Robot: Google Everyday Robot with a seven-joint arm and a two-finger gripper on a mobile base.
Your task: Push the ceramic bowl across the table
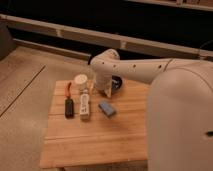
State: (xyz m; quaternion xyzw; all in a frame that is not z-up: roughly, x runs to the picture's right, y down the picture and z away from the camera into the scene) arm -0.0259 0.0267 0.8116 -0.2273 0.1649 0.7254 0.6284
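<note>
the arm [140, 67] hid most of the ceramic bowl [118, 83], with the gripper [106, 91] still well above the far edge of the table [90, 142], whose right side lay behind the robot's body [180, 120]

Cream dotted arm [145, 70], gripper [106, 91] at tip
</note>
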